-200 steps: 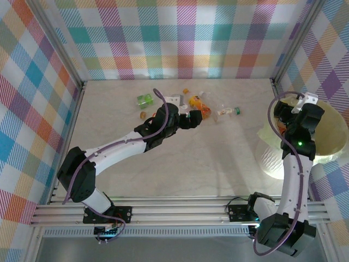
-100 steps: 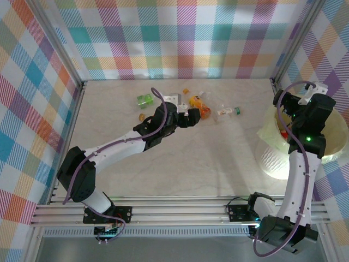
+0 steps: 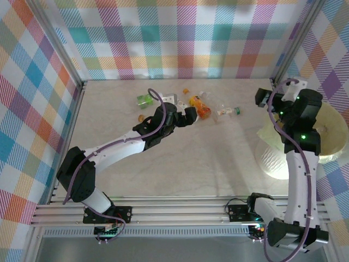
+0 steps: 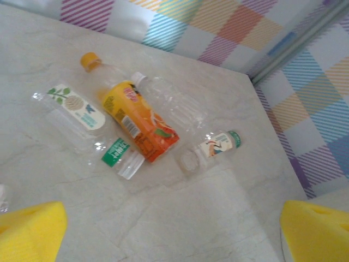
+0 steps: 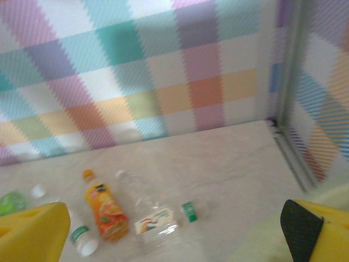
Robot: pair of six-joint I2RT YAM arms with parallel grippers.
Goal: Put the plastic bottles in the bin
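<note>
Seen from above, the plastic bottles [image 3: 200,106] lie scattered at the far side of the table [image 3: 218,158], well apart from the bin [image 3: 334,131] standing at the right edge. The left gripper [image 3: 189,114] hangs at the near edge of the cluster, its yellow-padded fingers [image 4: 30,229] spread wide with nothing between them.

The left wrist camera picks out the labels. An orange-labelled bottle [image 4: 140,124] touches a small clear one with a green label [image 4: 121,157]. That clear bottle [image 4: 76,113] also has a leaf label, and a stubby green-capped bottle [image 4: 215,146] lies to the right.

The overhead view adds a crushed green bottle [image 3: 144,99] at the cluster's left. The right gripper [image 3: 264,98] hovers beside the bin's left rim, its fingers [image 5: 32,232] parted and empty, facing the bottles.
</note>
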